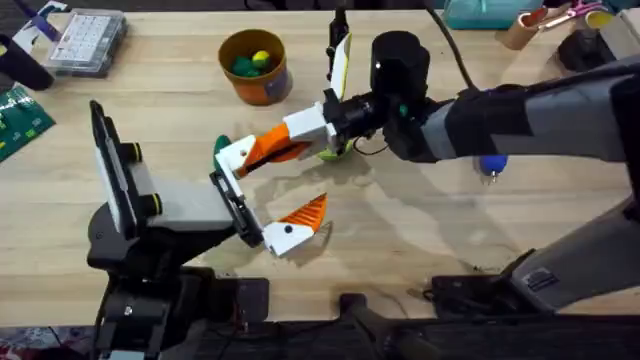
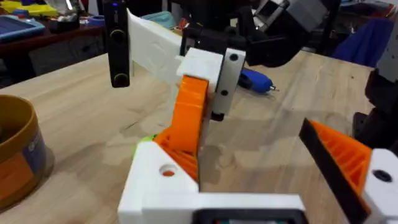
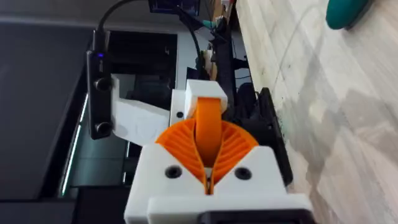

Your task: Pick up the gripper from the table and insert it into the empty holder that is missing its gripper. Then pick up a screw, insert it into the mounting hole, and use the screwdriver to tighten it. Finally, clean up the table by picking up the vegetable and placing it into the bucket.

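The gripper (image 1: 268, 148), a loose orange ribbed finger, lies level above the table, and my right gripper (image 1: 300, 132) is shut on it. Its far end sits in the holder (image 1: 235, 155), the white bracket on my left arm. In the left wrist view the orange gripper (image 2: 189, 118) rises out of the holder (image 2: 155, 186). My left gripper (image 1: 275, 190) is open; its other bracket bears a fixed orange finger (image 1: 305, 212). The right wrist view has two ribbed pads (image 3: 183, 146) clamped on the gripper (image 3: 208, 124). The bucket (image 1: 255, 68) holds green and yellow pieces. A green vegetable (image 1: 220, 143) lies beside the holder.
A blue screwdriver (image 1: 490, 165) lies under the right arm, also seen as the screwdriver (image 2: 256, 79) from the left wrist. A clear parts box (image 1: 88, 40) sits at the back left, a green circuit board (image 1: 15, 120) at the left edge, a tan cup (image 1: 525, 28) at the back right.
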### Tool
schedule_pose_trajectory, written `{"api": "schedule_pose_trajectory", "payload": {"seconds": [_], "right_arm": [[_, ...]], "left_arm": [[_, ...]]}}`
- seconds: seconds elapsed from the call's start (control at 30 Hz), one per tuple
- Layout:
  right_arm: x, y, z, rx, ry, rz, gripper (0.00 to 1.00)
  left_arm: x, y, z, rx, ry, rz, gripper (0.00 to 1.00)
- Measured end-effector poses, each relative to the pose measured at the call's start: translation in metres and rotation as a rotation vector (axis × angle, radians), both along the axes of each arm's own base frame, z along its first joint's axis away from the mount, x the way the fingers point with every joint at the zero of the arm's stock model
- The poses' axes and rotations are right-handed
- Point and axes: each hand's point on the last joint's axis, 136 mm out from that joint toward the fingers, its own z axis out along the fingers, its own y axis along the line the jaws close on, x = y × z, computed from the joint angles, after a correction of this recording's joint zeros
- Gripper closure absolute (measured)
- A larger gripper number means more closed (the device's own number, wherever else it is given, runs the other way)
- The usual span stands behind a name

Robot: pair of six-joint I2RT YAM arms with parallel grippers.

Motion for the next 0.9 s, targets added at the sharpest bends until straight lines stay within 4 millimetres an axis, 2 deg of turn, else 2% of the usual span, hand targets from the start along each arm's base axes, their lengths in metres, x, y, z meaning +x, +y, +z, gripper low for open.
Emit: {"api": "schedule_pose_trajectory", "payload": {"seconds": [0.9], "right_arm": [[0.0007, 0.0002, -0.0002, 0.002, -0.008, -0.004, 0.978]], "left_arm": [[-0.0005, -0.0003, 0.0, -0.002, 0.002, -0.003, 0.014]]}}
